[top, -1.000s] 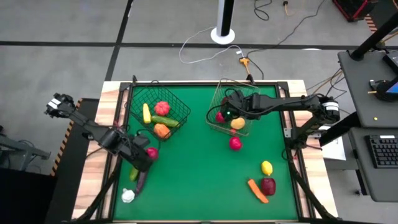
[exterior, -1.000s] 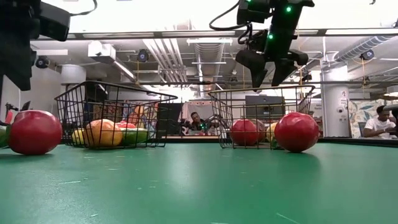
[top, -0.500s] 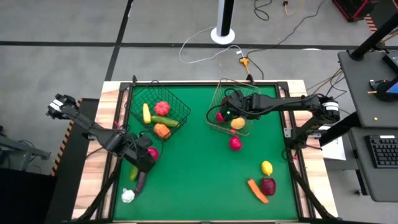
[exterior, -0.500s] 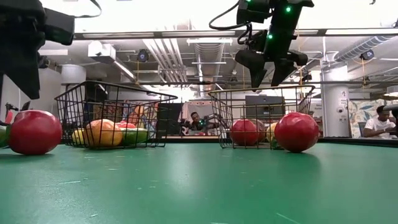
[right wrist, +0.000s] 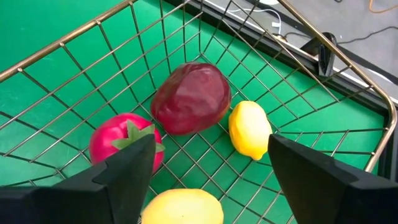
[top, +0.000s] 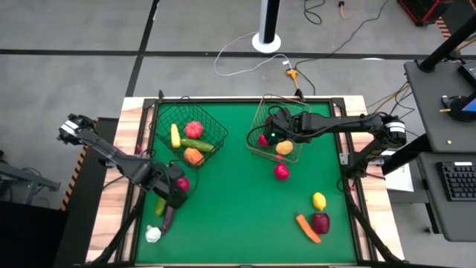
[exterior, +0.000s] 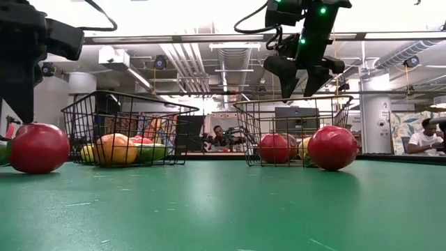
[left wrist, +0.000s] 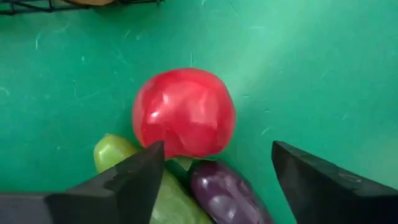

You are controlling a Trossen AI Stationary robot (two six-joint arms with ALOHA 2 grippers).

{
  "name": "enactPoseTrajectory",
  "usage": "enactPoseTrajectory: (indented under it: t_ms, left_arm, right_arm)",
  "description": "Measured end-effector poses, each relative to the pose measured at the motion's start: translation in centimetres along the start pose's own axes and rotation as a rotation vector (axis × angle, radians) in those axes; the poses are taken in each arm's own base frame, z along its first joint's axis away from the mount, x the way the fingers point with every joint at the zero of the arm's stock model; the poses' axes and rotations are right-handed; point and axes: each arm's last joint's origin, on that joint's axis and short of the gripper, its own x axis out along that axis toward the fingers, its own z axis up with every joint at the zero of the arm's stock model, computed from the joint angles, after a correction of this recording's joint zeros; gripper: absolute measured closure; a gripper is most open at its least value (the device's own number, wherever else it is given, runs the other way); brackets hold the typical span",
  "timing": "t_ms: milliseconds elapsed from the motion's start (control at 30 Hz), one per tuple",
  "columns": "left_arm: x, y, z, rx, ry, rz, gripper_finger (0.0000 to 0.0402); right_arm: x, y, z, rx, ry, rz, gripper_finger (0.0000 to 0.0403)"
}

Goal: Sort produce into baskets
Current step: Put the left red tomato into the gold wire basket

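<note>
so the left end effector (left wrist: 211,168) hangs low over the green worktop (top: 238,201) at about 8 o'clock, fingers spread with nothing between them, right above a red apple (left wrist: 184,112) that touches a green piece (left wrist: 115,151) and a purple eggplant (left wrist: 227,194). right end effector (exterior: 298,78) hovers over the pale wire basket (top: 279,126) at about 1 o'clock, fingers also spread and empty; inside sit a dark red fruit (right wrist: 191,98), a lemon (right wrist: 250,130), a pink tomato-looking one (right wrist: 124,144) and another yellow piece (right wrist: 182,206). dark basket (top: 190,131) at 11 o'clock holds several pieces too.
</note>
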Motion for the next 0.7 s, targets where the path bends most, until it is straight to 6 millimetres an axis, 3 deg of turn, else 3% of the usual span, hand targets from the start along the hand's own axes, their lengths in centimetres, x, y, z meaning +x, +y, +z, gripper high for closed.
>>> enactPoseTrajectory:
  t_ms: [233,700]
  left_arm:
    - [0.25,-0.10,0.05,0.026,-0.018,0.019,0.0082]
    - [0.24,-0.10,0.06,0.049,-0.021,0.019,0.0079]
  right_arm:
    - [0.00,0.01,0.01,0.001,-0.001,0.001,0.0100]
    - [0.02,0.06,0.03,0.004,-0.001,0.005,0.0094]
